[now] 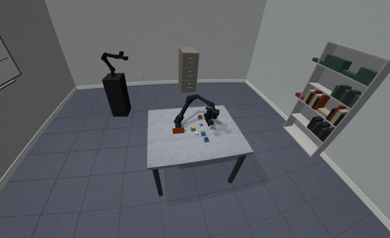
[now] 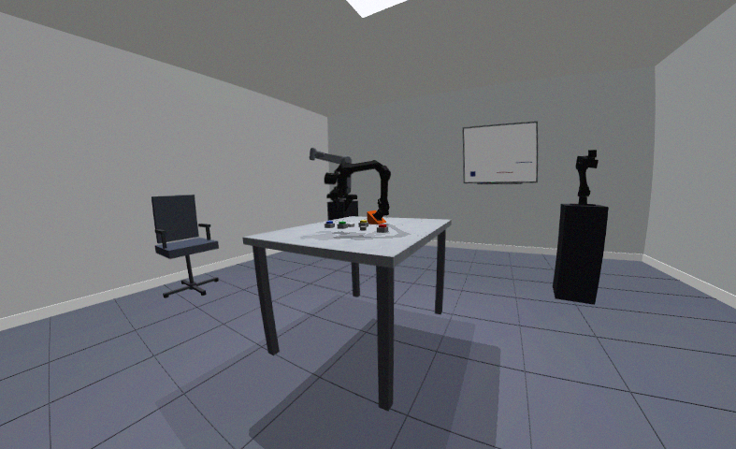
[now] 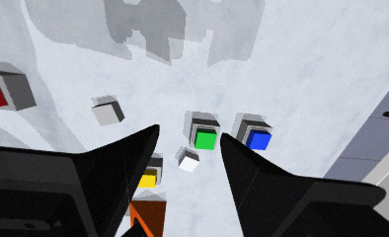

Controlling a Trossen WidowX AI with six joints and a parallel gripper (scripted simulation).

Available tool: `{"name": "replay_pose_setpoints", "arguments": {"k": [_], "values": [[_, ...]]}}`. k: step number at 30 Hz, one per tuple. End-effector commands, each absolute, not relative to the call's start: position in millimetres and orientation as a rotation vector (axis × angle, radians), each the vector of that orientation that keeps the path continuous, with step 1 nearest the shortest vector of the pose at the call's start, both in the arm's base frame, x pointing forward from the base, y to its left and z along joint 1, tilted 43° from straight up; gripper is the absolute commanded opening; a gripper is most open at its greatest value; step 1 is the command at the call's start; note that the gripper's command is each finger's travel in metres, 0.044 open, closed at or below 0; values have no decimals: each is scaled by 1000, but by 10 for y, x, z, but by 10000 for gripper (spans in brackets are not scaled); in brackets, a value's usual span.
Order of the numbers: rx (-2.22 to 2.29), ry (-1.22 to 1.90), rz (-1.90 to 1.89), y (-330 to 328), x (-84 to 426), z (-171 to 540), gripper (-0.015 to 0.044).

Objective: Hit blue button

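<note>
Pincer [image 3: 189,140] released, empty, above table [image 1: 173,150]; risk of grazing green button [image 3: 205,138] beside blue button [image 3: 258,139].

The robot arm [image 1: 191,101] goes up from its base, bends over at the top like an arch, and comes down again. Its wrist points down. The tool [image 3: 189,135] hangs in the air above the tabletop [image 1: 191,150] and touches nothing. Its two black fingers are spread apart, with a wide gap between the tips. There is nothing held between them.
</note>
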State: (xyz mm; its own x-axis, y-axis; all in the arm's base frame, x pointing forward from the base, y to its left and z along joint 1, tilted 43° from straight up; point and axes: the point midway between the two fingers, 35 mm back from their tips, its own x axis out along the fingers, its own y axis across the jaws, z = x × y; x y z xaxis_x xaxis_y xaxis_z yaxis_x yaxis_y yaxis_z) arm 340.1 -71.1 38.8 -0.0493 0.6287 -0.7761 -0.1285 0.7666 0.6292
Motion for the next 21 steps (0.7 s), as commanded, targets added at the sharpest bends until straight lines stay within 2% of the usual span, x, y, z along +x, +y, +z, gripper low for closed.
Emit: {"name": "replay_pose_setpoints", "arguments": {"k": [1, 7, 13, 21], "values": [[443, 1510, 647, -243, 3302, 905, 387], [457, 1498, 660, 393, 2966, 1613, 400], [484, 1493, 697, 939, 2357, 2197, 400], [489, 1493, 704, 1003, 2251, 2268, 400]]}}
